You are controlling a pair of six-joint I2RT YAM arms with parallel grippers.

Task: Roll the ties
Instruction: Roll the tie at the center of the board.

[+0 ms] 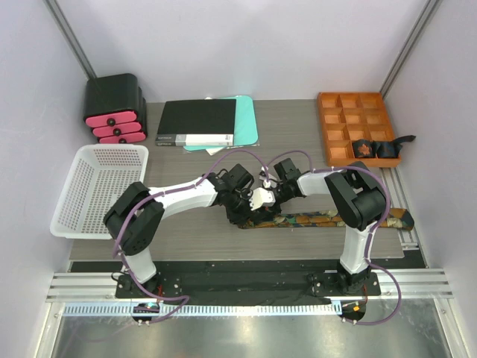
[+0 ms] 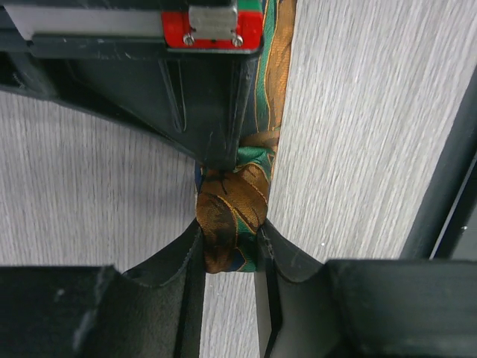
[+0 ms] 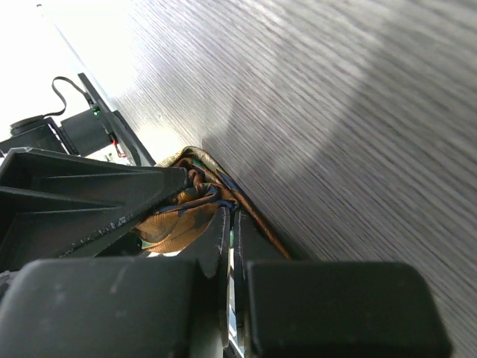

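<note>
Tie (image 2: 231,216): orange-gold and brown swirls with green and blue streaks.
My left gripper (image 2: 229,250) and right gripper (image 3: 231,250): black.
My arms (image 1: 179,195): white shells, black joints. Cables (image 1: 295,153): purple.
Table (image 1: 298,134): grey wood-grain.
Basket (image 1: 97,186), 9 o'clock: white, perforated.
Drawer unit (image 1: 113,108), 10 o'clock: black, pink fronts.
Folder (image 1: 197,123), 12 o'clock: black with a white strip. Sheet (image 1: 247,119) under it: teal.
Tray (image 1: 323,119), 2 o'clock: orange. Rolled tie (image 1: 380,147) in it: dark.
</note>
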